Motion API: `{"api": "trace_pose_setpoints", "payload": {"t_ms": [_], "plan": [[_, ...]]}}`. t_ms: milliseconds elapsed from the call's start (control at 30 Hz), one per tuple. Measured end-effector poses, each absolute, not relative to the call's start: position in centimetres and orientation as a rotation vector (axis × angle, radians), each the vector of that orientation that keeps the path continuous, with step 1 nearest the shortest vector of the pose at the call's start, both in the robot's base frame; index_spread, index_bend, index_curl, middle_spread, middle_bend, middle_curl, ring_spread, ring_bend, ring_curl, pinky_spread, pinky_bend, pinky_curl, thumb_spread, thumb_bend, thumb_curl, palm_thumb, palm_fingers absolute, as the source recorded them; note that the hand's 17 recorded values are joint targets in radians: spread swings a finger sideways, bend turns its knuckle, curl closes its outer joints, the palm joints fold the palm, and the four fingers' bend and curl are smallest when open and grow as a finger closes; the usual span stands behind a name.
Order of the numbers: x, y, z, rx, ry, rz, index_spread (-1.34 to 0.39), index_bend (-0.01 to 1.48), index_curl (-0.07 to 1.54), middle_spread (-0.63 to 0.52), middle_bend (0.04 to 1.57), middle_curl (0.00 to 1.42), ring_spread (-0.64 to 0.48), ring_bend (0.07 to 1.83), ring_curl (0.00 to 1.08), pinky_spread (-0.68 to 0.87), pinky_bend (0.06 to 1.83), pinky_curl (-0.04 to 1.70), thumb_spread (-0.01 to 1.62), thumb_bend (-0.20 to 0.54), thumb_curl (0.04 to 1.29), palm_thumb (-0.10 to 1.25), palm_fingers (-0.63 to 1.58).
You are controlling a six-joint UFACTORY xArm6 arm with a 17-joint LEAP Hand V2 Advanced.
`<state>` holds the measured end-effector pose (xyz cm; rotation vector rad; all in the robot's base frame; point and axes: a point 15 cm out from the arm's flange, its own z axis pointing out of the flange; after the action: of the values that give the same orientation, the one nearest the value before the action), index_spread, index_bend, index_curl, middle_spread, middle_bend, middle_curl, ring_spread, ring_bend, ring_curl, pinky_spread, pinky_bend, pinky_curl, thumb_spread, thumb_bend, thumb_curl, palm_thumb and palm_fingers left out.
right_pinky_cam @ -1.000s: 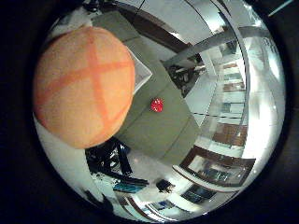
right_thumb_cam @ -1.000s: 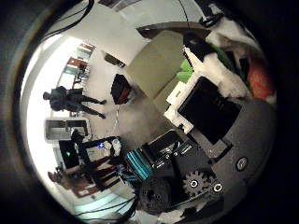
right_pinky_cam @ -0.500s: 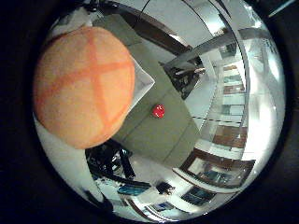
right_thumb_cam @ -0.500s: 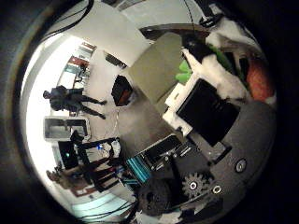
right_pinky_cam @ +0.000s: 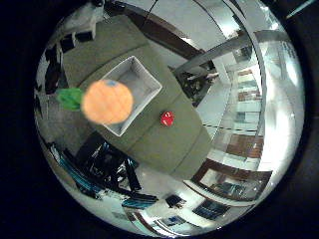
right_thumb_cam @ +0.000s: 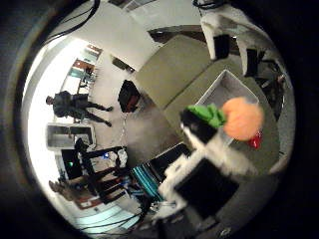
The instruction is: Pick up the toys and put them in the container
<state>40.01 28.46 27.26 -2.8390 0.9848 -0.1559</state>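
You're looking down from high over an olive-green table [right_pinky_cam: 164,144]. The orange toy [right_pinky_cam: 107,102], round with a green leafy end [right_pinky_cam: 70,98], is out of the hand's grasp and in the air above the white container [right_pinky_cam: 144,79], covering one corner of it in the little-finger-side view. It looks large against the box, so it is still well above it. The container sits open on the table and what you can see of its inside is bare. A small red toy [right_pinky_cam: 167,118] lies on the table just beside the container, outside it.

In the thumb-side view your right hand [right_thumb_cam: 209,149] shows as white and black parts reaching out past the toy's green end; other fingers [right_thumb_cam: 234,35] show at the edge beyond the container. The fingers stand apart and hold nothing. Past the table's edge you can see the room's floor [right_thumb_cam: 139,129].
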Motion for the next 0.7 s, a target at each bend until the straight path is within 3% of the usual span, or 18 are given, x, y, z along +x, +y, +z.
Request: {"api": "trace_pose_setpoints", "payload": {"t_ms": [100, 233, 700], "plan": [[40.03, 28.35, 27.19, -2.850, 0.961, -0.157, -0.42, 0.50, 0.48, -0.09, 0.64, 0.43, -0.06, 0.76, 0.45, 0.21, 0.83, 0.56, 1.08, -0.032, 0.38, 0.60, 0.01], [40.23, 28.05, 27.15, -2.855, 0.949, -0.158, -0.41, 0.44, 0.43, -0.03, 0.53, 0.38, 0.03, 0.62, 0.37, 0.32, 0.72, 0.47, 1.06, -0.032, 0.34, 0.56, 0.01], [40.42, 27.73, 27.06, -2.857, 0.955, -0.157, -0.42, 0.22, 0.36, 0.00, 0.27, 0.31, 0.11, 0.38, 0.24, 0.39, 0.51, 0.26, 1.05, -0.025, 0.31, 0.54, 0.18]]}}
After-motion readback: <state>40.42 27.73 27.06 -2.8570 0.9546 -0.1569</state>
